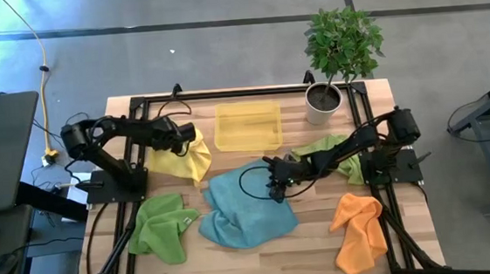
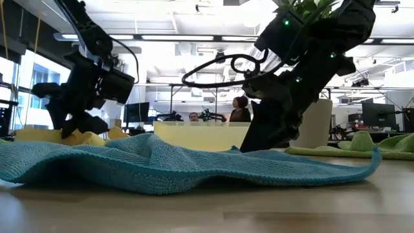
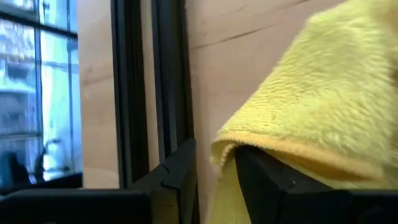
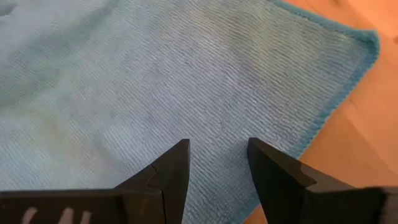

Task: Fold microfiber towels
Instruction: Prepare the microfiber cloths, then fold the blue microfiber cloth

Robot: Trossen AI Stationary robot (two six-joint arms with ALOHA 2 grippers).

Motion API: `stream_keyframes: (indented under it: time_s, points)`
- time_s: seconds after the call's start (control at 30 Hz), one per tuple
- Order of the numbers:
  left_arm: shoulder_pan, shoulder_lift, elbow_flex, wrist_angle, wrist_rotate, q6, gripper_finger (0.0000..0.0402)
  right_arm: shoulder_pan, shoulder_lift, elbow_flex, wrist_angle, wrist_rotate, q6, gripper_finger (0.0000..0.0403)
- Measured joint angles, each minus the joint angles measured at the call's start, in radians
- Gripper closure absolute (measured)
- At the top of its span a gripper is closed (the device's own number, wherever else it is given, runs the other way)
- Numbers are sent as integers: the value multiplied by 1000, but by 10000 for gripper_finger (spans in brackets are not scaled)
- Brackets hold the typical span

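The crumpled blue microfiber towel [image 1: 244,209] is lying just in front of the translucent yellow plastic tray [image 1: 248,125]. The right gripper [image 4: 217,163] is hovering over the towel's tray-side edge, fingers apart and empty, probably lining up a pinch. Left of the tray, the left gripper [image 3: 214,168] is at the yellow towel's [image 1: 185,156] hem, its fingers apart.

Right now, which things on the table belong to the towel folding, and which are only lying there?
For the job:
blue towel, under the open right gripper
yellow towel, at the left gripper
green towel at left
green towel at right
orange towel

Lying about:
yellow tray
potted plant
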Motion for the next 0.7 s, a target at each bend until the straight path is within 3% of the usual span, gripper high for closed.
stream_keyframes:
  time_s: [0.17, 0.47, 0.57, 0.7]
  points:
    - [-83, -44, 90, -44, 12, 102, 300, 30, -4, 4, -71, -14, 56, 247]
    - [-309, -159, 252, -39, 190, 248, 300, 84, -44, 0, -120, -207, 187, 247]
    - [-378, -177, 281, -35, 214, 253, 300, 100, -73, 11, -213, -225, 203, 247]
    - [-455, -180, 284, 17, 329, 231, 300, 105, -126, 30, -379, -222, 183, 247]
